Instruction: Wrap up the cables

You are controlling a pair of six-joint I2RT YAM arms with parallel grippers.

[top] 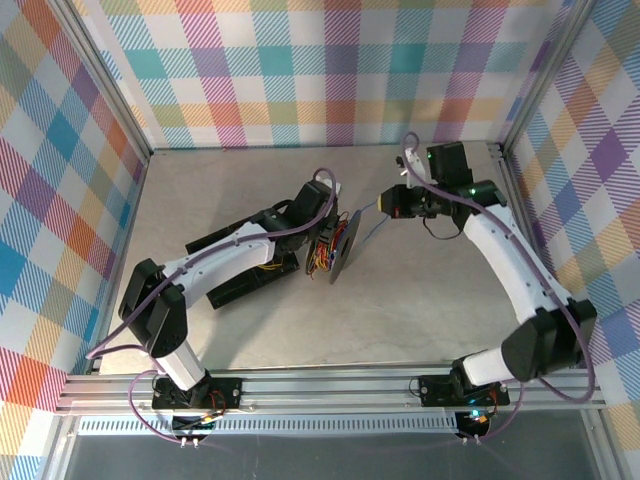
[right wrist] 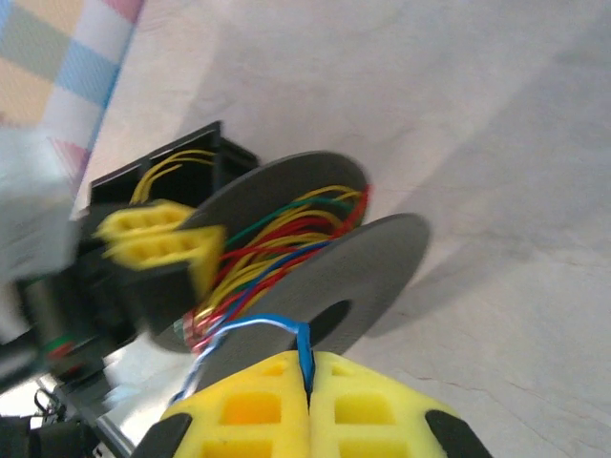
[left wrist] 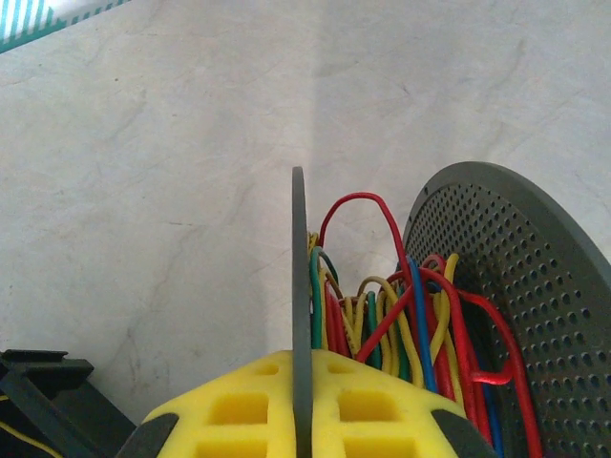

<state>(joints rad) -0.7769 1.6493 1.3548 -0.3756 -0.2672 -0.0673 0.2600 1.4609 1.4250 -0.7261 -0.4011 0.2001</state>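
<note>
A pale, marbled table (top: 420, 300) sits inside walls (top: 300, 70) of pastel plaid.

From the left, the left gripper (top: 325, 243) reaches to the middle of the table and holds a dark grey spool (top: 345, 248) on edge. Its wrist view shows the yellow foam pads (left wrist: 239, 410) pressed together on the thin rim of one flange (left wrist: 300, 286). The other flange (left wrist: 520, 286) is perforated and stands just to the right.

Between the flanges lie the cables (left wrist: 401, 315), a loose tangle of red, yellow, green and blue wire. Several loops bulge well above the core.

One blue wire (right wrist: 302, 345) leaves the spool and runs right to the right gripper (top: 392, 203), which hangs near the spool. Its yellow pads (right wrist: 372, 410) are shut tight on that strand.

The step in hand appears to be winding this blue wire onto the spool. To do it well, the right arm should hold the strand lightly taut and guide it into the gap between the flanges, not over a rim. The left arm needs to hold the spool steady. Too much pull could twist the flange out of the pads, and slack would add another loose loop.
</note>
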